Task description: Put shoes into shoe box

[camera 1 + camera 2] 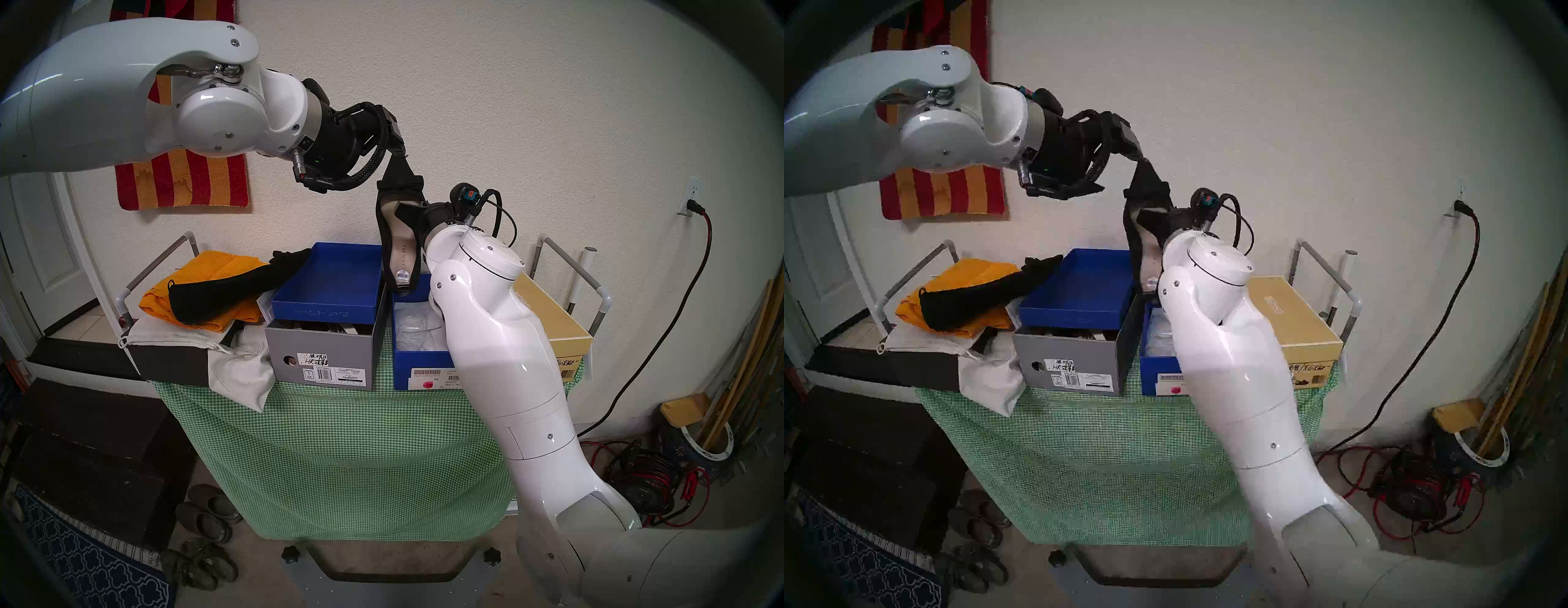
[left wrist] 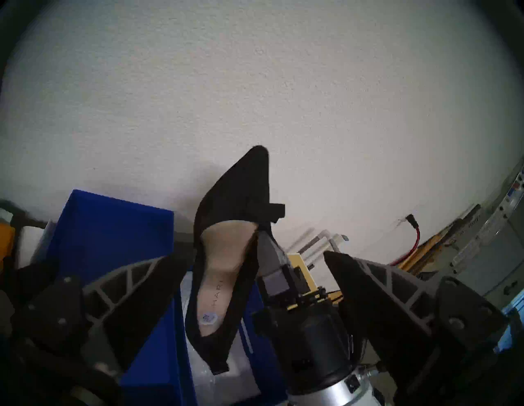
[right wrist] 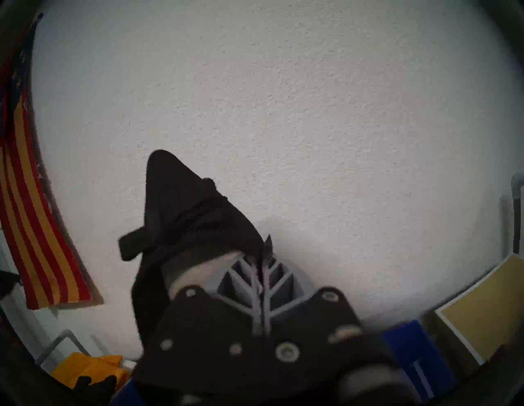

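Observation:
One black shoe [image 1: 399, 250] with a beige insole and a toe bow hangs upright, toe up and heel down, above the open blue shoe box [image 1: 407, 344]. My right gripper [image 1: 402, 209] is shut on the shoe's side edge, one finger inside it. In the right wrist view the fingers [image 3: 262, 269] are pressed together on the rim of the shoe [image 3: 175, 204]. My left gripper [image 1: 396, 146] is up at the toe. In the left wrist view it [image 2: 259, 255] stands wide open on either side of the shoe [image 2: 215, 269].
A blue lid [image 1: 335, 276] lies upturned on the grey VIONIC box [image 1: 322, 348], left of the shoe box. A gold-tan box [image 1: 551, 314] sits to its right. Further left, orange cloth [image 1: 186, 293] carries a long black item [image 1: 220, 288]. Worn slip-ons [image 1: 208, 522] lie on the floor.

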Controlling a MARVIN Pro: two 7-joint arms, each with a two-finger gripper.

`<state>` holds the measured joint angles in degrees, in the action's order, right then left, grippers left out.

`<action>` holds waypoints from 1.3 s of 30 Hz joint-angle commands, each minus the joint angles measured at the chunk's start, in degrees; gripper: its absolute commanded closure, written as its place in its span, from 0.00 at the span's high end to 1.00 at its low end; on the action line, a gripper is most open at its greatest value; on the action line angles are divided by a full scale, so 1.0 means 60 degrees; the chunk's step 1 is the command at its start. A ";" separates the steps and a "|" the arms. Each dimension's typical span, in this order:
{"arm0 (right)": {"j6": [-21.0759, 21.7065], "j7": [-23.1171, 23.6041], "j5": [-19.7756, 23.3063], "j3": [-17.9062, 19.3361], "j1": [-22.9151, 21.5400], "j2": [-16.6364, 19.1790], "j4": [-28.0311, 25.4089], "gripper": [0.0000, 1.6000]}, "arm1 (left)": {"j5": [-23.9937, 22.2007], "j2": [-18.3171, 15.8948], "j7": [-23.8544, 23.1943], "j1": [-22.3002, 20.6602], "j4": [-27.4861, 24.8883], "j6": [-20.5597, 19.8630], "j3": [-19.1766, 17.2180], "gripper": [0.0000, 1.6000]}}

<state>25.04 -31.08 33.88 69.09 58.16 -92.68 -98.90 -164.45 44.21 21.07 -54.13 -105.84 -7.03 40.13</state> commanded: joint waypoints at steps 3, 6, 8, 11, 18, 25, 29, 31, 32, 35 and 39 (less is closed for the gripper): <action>0.0248 -0.0958 -0.0133 0.0090 -0.0611 -0.0658 -0.0047 0.00 | 0.0217 0.0365 0.0762 -0.0289 -0.0285 0.0902 -0.0006 1.00; 0.0920 -0.1558 0.0095 0.0201 -0.0619 -0.0962 -0.0440 0.00 | 0.0283 0.0520 0.1125 -0.0348 -0.0401 0.1238 0.0005 1.00; 0.1246 -0.1956 -0.0137 0.0094 -0.0653 -0.0913 -0.0808 0.00 | 0.0529 0.0612 0.1252 -0.0372 -0.0477 0.1471 0.0045 1.00; 0.1704 -0.2428 -0.0271 0.0026 -0.0661 -0.0909 -0.1372 0.00 | 0.0589 0.0668 0.1417 -0.0335 -0.0582 0.1863 0.0036 1.00; 0.2878 -0.3735 -0.0457 -0.0324 -0.0428 -0.1323 -0.2343 0.00 | 0.0717 0.0732 0.1657 -0.0321 -0.0702 0.2286 0.0034 1.00; 0.4068 -0.4907 -0.0394 -0.0556 0.0152 -0.1332 -0.3335 0.00 | 0.0824 0.0777 0.1842 -0.0302 -0.0799 0.2632 0.0025 1.00; 0.4845 -0.5240 -0.0229 -0.0447 0.0810 -0.1261 -0.3995 0.00 | 0.0863 0.0789 0.1910 -0.0292 -0.0833 0.2752 0.0017 1.00; 0.4987 -0.5013 -0.0263 -0.0389 0.0957 -0.1119 -0.4020 0.00 | 0.0873 0.0790 0.1928 -0.0290 -0.0842 0.2776 0.0014 1.00; 0.4994 -0.4834 -0.0361 -0.0365 0.1172 -0.1072 -0.4152 0.00 | 0.0882 0.0792 0.1945 -0.0288 -0.0850 0.2801 0.0012 1.00; 0.4994 -0.4426 -0.0483 -0.0228 0.1442 -0.0983 -0.4310 0.00 | 0.0898 0.0797 0.1973 -0.0284 -0.0863 0.2846 0.0009 1.00; 0.4994 -0.4247 -0.0743 0.0071 0.1715 -0.0798 -0.4260 0.00 | 0.0917 0.0803 0.2008 -0.0279 -0.0878 0.2902 0.0004 1.00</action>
<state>54.67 -50.30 31.46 67.60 64.20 -99.06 -123.37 -159.00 48.94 33.30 -55.92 -111.25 9.70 40.36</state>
